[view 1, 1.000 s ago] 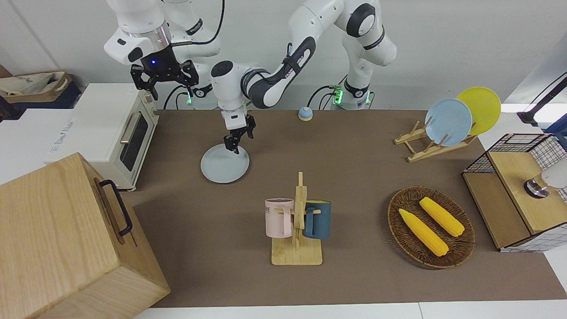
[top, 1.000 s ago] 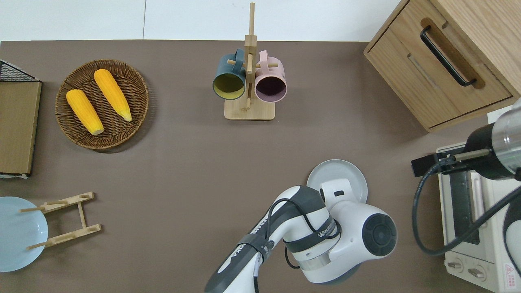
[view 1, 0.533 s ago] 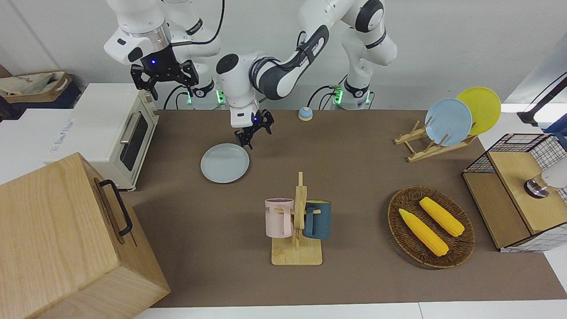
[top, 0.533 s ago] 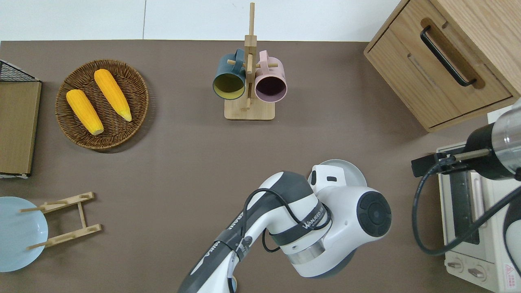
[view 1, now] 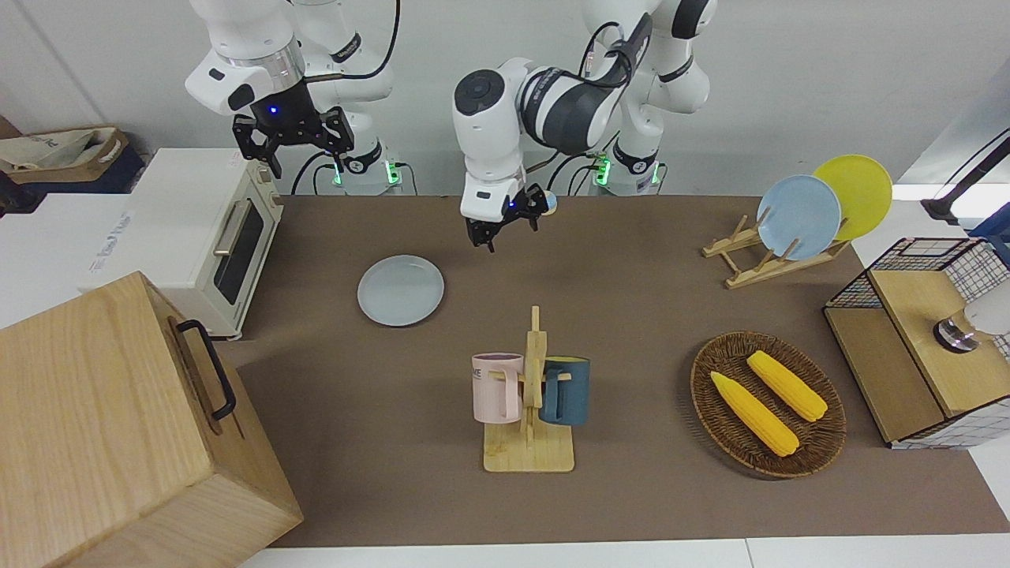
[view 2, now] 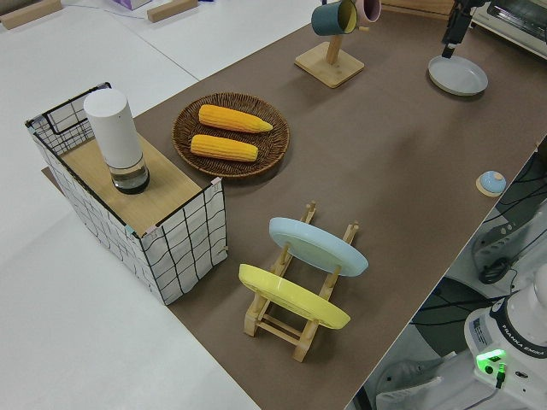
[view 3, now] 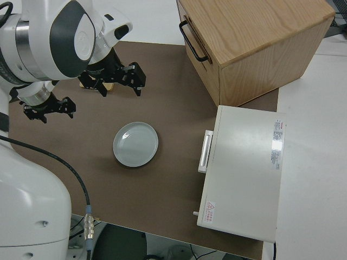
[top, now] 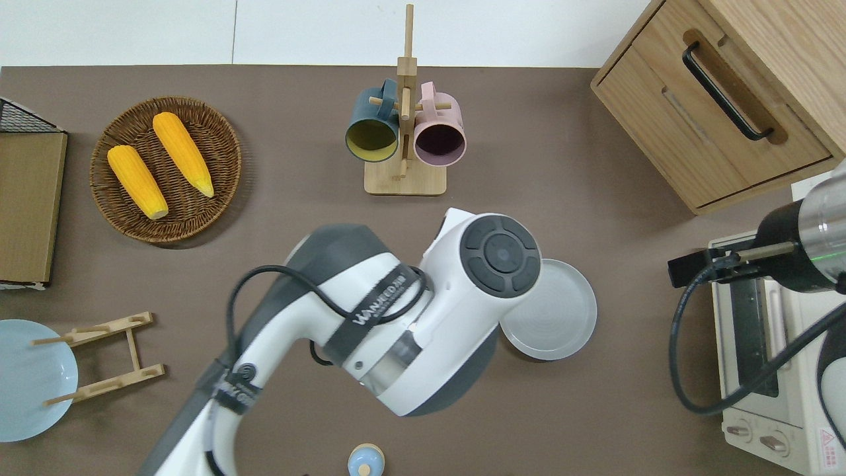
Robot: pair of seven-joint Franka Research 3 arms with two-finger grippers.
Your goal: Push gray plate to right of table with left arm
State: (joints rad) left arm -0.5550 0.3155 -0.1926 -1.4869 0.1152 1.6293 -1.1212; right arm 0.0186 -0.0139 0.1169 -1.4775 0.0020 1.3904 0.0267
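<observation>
Lying flat on the desk (view 1: pixel 631 300) near the toaster oven (view 1: pixel 207 237), the gray plate (view 1: pixel 401 289) sits clear of the left arm's raised, wide-open fingers (view 1: pixel 483 233); right arm parked.

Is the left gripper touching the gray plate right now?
No: in the front view the left gripper hangs in the air clear of the gray plate, which lies flat on the table.

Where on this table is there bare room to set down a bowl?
A wide bare stretch lies between the mug rack, the corn basket and the plate rack. It is crowded toward the right arm's end, among the gray plate, toaster oven and wooden cabinet.
</observation>
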